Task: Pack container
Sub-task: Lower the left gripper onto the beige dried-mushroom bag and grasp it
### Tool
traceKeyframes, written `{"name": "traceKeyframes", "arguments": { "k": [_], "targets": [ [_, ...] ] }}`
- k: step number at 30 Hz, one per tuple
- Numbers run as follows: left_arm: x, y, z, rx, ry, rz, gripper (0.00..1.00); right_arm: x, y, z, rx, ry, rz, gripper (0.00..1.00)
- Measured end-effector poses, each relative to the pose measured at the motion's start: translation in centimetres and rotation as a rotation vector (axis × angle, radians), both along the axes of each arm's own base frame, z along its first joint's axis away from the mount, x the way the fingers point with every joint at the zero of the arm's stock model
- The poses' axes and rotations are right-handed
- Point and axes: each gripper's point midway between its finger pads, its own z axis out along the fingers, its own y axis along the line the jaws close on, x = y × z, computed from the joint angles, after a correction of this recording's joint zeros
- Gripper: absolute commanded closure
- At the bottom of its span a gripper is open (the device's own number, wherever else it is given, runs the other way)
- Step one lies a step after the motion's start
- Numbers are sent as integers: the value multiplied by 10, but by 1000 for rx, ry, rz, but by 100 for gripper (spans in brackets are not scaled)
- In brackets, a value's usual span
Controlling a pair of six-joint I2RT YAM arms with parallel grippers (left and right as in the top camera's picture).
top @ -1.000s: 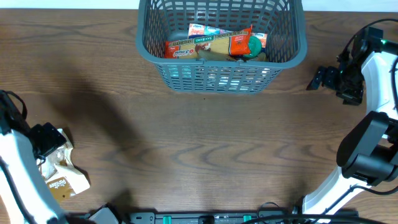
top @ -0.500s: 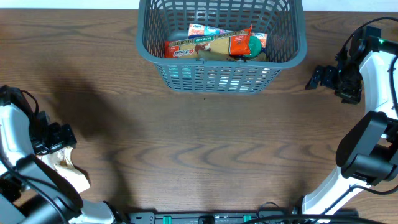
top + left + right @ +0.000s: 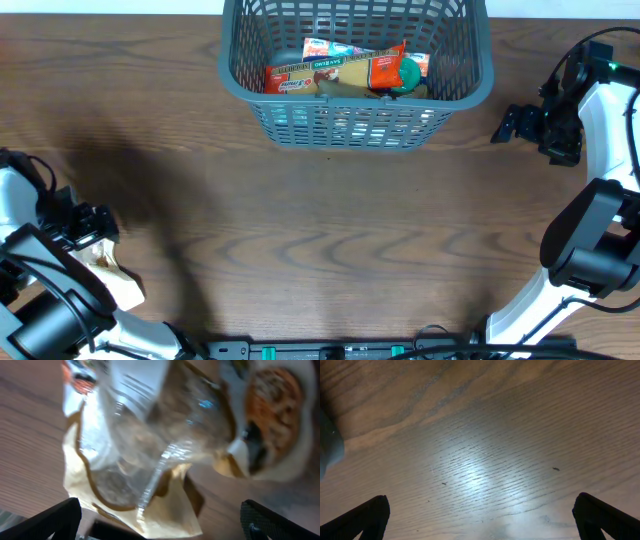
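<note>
You're at the pick-up: your left claw [image 3: 92,222] hangs wide open right over the loose packet [image 3: 118,288] at the near left of the bench [image 3: 330,240]. Next you need to lower, close on it and carry it to the container [image 3: 355,128] at far centre. Your right claw [image 3: 512,124] is open and empty, just right of the container. Count: one container, about four overlapping items inside, one packet outside.

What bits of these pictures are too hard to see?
Overhead: the far side of the basket is cut off by the top edge.
Overhead: the packets inside overlap, so their number is unclear.
Overhead: the left arm hides part of the bag.
Left wrist: the bag's writing is blurred.
</note>
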Motion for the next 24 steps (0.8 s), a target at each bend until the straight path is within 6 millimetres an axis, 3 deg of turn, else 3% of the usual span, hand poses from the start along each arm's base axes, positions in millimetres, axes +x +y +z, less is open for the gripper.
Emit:
{"name": "traceKeyframes", "arguments": {
  "k": [15, 24],
  "targets": [
    [29, 34, -3, 100, -133, -157, 1, 2, -1, 0, -3, -8, 3, 1],
    [31, 35, -3, 104, -140, -180, 0, 4, -1, 0, -6, -17, 4, 1]
  ]
}}
